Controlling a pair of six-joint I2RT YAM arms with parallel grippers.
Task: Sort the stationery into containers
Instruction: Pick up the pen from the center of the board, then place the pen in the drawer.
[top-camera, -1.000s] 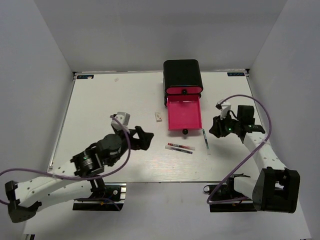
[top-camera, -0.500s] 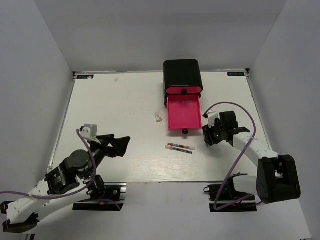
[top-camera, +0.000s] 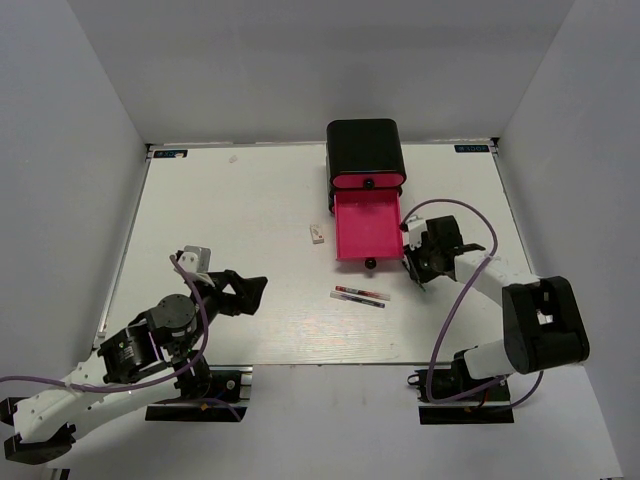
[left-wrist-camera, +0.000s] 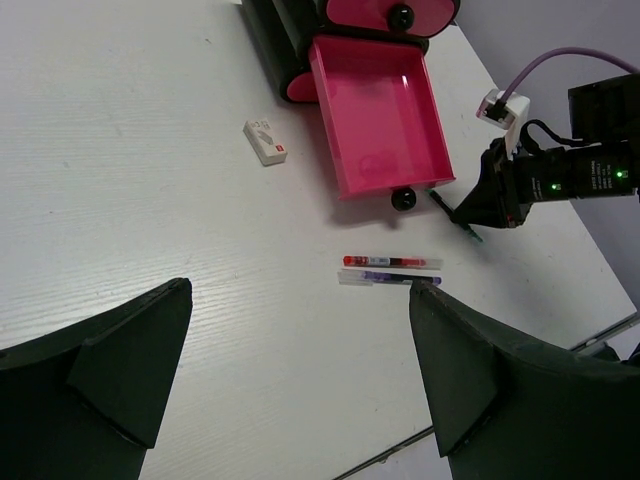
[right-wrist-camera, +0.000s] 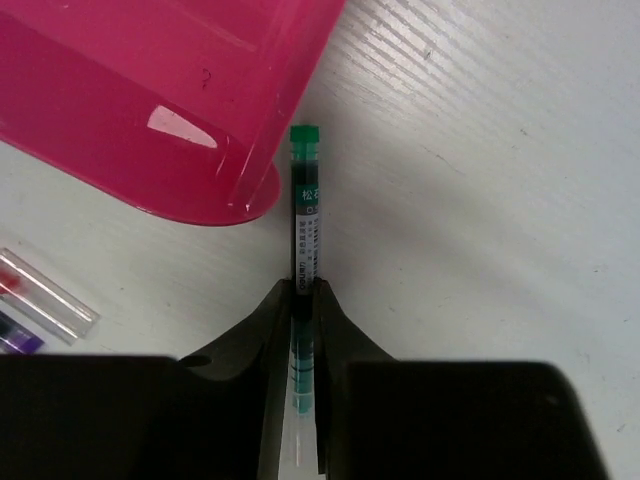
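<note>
The black cabinet (top-camera: 365, 145) stands at the back, its middle pink drawer (top-camera: 368, 225) pulled open, also in the left wrist view (left-wrist-camera: 380, 115). My right gripper (right-wrist-camera: 304, 290) is shut on a thin green-capped pen (right-wrist-camera: 305, 200) low over the table, right beside the drawer's front right corner (right-wrist-camera: 150, 90); from above it shows at that corner (top-camera: 412, 268). A red pen (top-camera: 362, 292) and a purple pen (top-camera: 357, 300) lie side by side in front of the drawer. A white eraser (top-camera: 317, 233) lies left of the drawer. My left gripper (top-camera: 255, 290) is open and empty at the near left (left-wrist-camera: 300, 300).
The top and bottom pink drawers are shut. The right arm's purple cable (top-camera: 470, 215) loops over the table right of the drawer. The table's near edge (top-camera: 300, 362) runs just behind the arm bases.
My right gripper moved down to the green pen beside the drawer and shut on it. My left arm drew back from the table's middle to the near left.
</note>
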